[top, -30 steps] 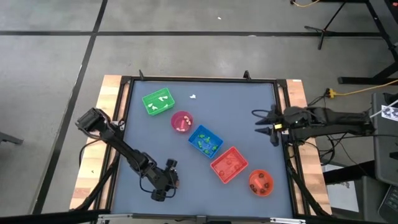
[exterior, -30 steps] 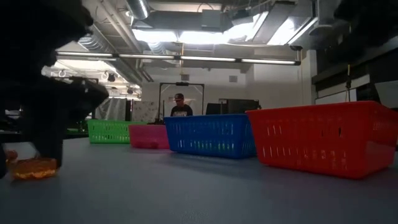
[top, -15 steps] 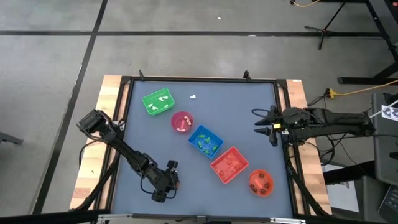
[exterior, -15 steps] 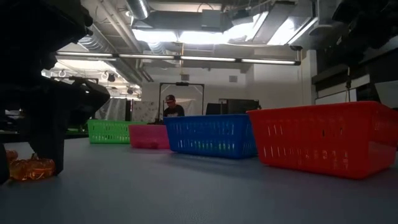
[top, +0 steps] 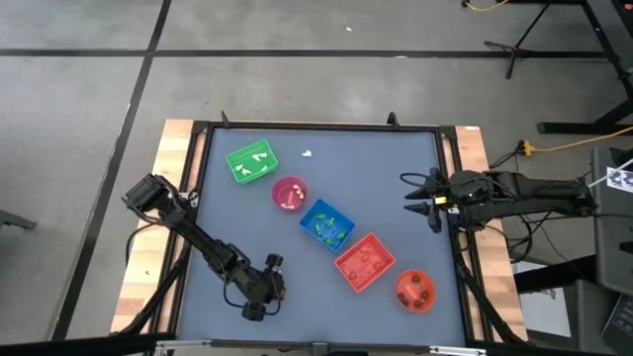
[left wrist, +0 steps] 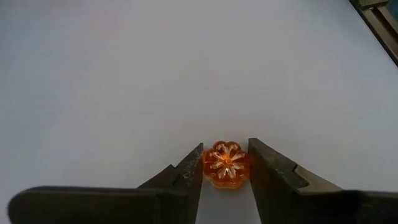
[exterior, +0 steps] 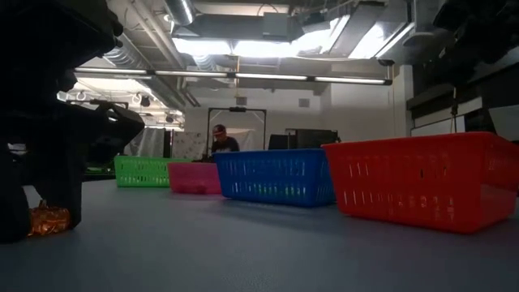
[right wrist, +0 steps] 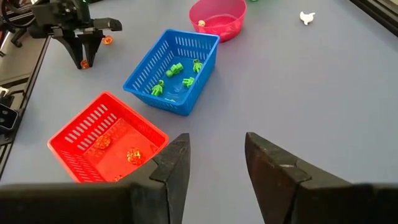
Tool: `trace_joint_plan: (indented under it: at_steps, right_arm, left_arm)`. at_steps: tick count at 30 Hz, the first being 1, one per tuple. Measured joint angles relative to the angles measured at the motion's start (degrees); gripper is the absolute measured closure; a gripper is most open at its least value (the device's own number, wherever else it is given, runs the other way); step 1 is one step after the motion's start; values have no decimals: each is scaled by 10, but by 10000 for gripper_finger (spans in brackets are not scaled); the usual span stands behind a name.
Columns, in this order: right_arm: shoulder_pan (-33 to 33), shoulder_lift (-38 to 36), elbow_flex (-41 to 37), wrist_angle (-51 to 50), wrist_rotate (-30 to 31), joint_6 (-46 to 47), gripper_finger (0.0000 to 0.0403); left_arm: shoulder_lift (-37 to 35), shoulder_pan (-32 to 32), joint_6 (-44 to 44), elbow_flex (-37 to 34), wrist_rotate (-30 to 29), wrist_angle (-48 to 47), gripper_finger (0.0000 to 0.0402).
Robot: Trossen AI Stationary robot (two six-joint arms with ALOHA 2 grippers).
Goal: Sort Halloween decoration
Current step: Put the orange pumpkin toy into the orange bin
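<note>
A small orange pumpkin-shaped trinket of the Halloween decoration lies on the grey table near its front left, and my left gripper is shut on it. It shows in the low view too. Another orange trinket lies close beside that gripper. A white trinket lies loose at the far side of the table. My right gripper hangs open and holds nothing, above the table's right edge. My left gripper pinches the orange trinket by two opposite sides, one finger on each. The fingers slant down at it from the table's left side. The trinket lies flat on the table between the fingertips.
A row of containers runs slantwise across the table: green tray with white trinkets, pink bowl, blue tray with green trinkets, red tray with orange ones, orange bowl. A person stands in the room beyond.
My left gripper has stayed in place and its fingers have closed in on the orange trinket, taking hold of it. The trinket still lies on the table.
</note>
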Motion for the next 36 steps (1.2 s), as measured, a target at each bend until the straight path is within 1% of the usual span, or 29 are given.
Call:
trace_joint_plan:
  at_steps: [10,19,27,33,36]
  right_arm:
    - [0,0,0,0,0,0,249]
    - [0,0,0,0,0,0,249]
    - [0,0,0,0,0,0,249]
    - [0,0,0,0,0,0,249]
    - [0,0,0,0,0,0,249]
  left_arm:
    - [2,8,1,21,5,-8,302]
    - [3,54,8,47,-1,-6,302]
    - [2,122,99,86,-5,-3,302]
    - [2,173,228,143,-4,-2,302]
    - [1,192,280,169,24,0,302]
